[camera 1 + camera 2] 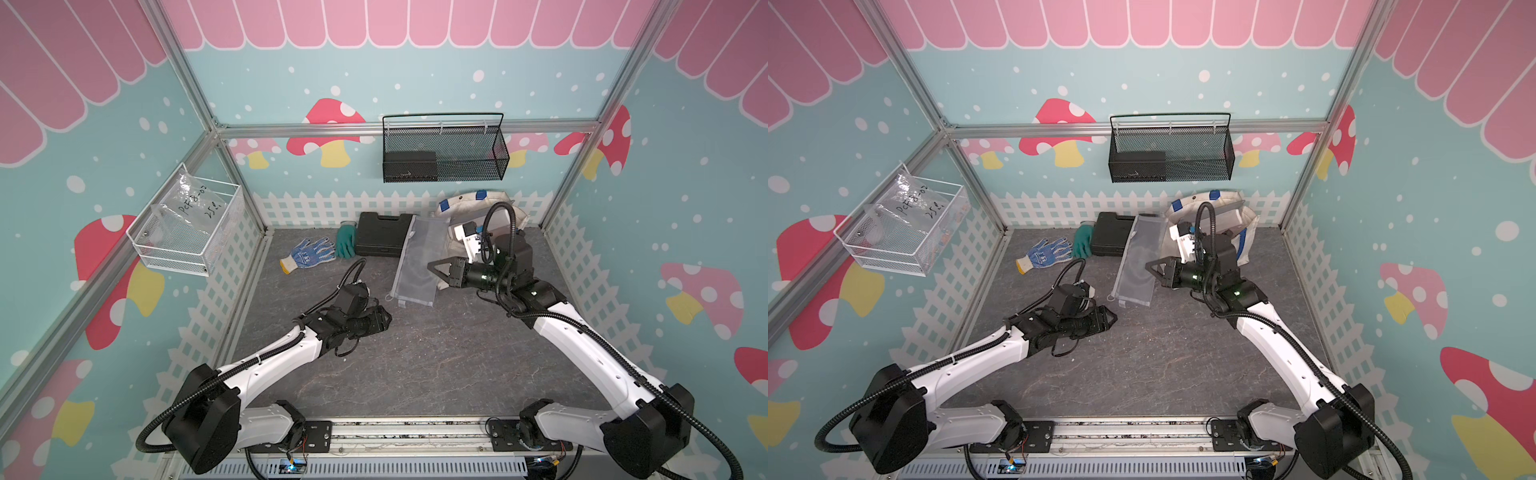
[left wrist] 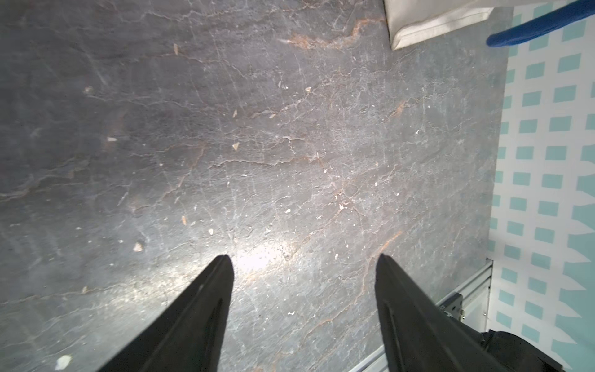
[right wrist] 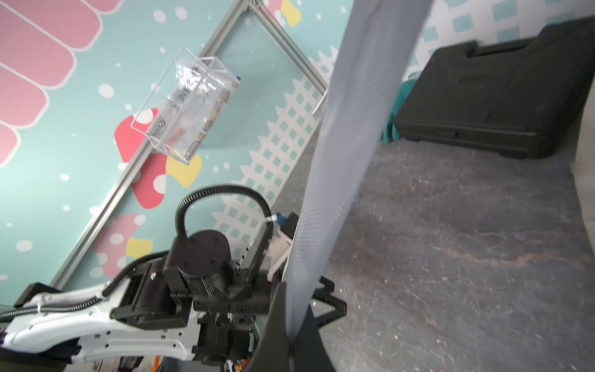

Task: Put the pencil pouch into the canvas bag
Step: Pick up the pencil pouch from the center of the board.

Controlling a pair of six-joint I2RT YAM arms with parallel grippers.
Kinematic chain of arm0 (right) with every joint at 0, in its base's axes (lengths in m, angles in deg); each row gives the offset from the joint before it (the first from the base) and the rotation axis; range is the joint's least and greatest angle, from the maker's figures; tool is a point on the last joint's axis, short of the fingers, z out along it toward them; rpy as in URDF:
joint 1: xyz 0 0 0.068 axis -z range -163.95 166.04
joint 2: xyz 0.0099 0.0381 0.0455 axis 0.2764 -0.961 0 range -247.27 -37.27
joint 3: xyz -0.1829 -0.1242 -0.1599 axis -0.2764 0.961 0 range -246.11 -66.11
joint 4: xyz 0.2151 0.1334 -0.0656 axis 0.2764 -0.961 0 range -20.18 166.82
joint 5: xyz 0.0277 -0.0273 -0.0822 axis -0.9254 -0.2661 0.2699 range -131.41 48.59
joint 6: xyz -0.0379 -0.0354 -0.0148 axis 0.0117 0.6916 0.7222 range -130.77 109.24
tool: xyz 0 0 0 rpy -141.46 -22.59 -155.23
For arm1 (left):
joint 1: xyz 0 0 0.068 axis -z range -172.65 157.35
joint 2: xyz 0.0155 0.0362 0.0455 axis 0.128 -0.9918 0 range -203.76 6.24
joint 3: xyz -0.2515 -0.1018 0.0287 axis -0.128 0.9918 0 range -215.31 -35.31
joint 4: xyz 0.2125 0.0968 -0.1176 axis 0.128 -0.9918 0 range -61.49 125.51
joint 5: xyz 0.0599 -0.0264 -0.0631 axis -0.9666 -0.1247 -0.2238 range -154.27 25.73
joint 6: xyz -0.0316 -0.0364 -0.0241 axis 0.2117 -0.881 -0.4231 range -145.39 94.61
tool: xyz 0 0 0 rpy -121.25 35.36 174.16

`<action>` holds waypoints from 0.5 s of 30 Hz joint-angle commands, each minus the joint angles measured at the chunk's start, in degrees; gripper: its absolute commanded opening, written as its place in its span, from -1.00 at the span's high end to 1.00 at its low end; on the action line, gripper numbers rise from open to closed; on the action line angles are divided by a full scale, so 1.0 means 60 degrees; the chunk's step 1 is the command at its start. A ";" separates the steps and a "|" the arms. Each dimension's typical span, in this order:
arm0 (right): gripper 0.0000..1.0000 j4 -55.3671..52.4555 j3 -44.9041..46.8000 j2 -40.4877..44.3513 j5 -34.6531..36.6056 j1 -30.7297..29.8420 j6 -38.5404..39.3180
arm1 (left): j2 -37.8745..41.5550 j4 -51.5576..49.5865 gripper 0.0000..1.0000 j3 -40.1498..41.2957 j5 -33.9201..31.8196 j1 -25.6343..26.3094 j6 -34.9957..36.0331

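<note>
My right arm [image 1: 515, 257] covers much of the canvas bag [image 1: 463, 205] at the desk's far edge; the green glove [image 1: 345, 243] sits just left of the black case [image 1: 380, 237]; in the right wrist view the pencil pouch [image 3: 347, 128] runs off the top.

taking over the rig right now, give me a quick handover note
Left claw: open, empty, over bare table.
Right claw: shut on a long edge of the pencil pouch.
Canvas bag: at the back, behind the right arm. The pouch is outside it, between the bag and the black case.
Done: pouch gripped.
Left: carry the pouch over the bag, release it inside, pull back.
</note>
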 commanded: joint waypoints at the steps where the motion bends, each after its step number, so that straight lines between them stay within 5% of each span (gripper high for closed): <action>1: 1.00 -0.0097 -0.1266 -0.0544 0.0771 0.0105 -0.0277 | 0.0145 -0.0367 -0.48 -0.0293 -0.0350 -0.0026 0.0263; 8: 1.00 -0.0126 -0.3148 -0.1629 0.1544 0.1685 -0.1320 | 0.0124 -0.0632 -0.48 -0.0581 -0.0487 -0.0037 0.0504; 15: 1.00 0.0038 -0.2693 -0.1685 0.2492 0.2958 -0.2243 | 0.0398 -0.0795 -0.48 -0.0606 -0.0770 -0.0048 0.0547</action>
